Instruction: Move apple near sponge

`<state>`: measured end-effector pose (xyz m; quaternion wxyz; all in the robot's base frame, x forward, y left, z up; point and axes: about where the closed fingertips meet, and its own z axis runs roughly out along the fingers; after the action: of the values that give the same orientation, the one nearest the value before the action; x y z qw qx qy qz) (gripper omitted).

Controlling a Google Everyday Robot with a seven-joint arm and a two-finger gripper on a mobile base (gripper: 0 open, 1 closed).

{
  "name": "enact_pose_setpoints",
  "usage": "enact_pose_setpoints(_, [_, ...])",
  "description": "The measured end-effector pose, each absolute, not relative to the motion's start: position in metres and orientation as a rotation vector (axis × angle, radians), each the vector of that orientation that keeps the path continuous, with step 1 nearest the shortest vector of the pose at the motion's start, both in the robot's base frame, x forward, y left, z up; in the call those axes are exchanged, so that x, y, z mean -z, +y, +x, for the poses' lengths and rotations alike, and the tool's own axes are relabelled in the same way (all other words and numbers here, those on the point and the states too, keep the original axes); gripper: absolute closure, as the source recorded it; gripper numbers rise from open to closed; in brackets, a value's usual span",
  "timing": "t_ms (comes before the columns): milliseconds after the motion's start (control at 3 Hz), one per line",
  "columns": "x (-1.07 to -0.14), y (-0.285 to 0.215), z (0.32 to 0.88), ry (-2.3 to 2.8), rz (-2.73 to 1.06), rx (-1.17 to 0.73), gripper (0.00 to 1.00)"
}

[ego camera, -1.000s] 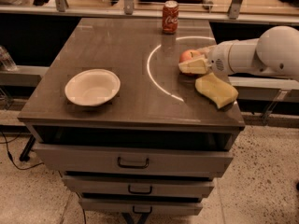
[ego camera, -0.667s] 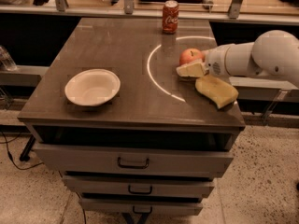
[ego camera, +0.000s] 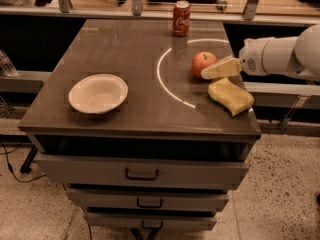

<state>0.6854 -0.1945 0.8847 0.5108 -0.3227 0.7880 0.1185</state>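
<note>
1. Apple (ego camera: 203,64): on the table (ego camera: 125,49), upright with stem up, just right of the white arc. It is near the sponge (ego camera: 230,96), which lies in front of it toward the table's right edge. The two appear just apart.
2. Pincer (ego camera: 216,70): at the apple's right side, tip against or just beside it and low over the table. It is not pinching the apple; whether it is spread or pressed together cannot be told.
3. Step in hand, as judged: placement looks all but done, and what is left is to leave the apple at rest.
4. Method advised: back away rightward along the arm's own line, slow and level. The apple is round and a sideways brush could roll it off. Keep above the sponge when passing it.
5. Arm (ego camera: 280,56): white, enters from the right edge, held nearly level above the table's right rim, wrist pointing left at the apple.
</note>
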Motion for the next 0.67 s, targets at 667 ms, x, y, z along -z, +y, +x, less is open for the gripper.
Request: enact_pose_setpoints(667, [-1.075, -0.283, 0.657, 1.583, -0.668, -0.06, 0.0])
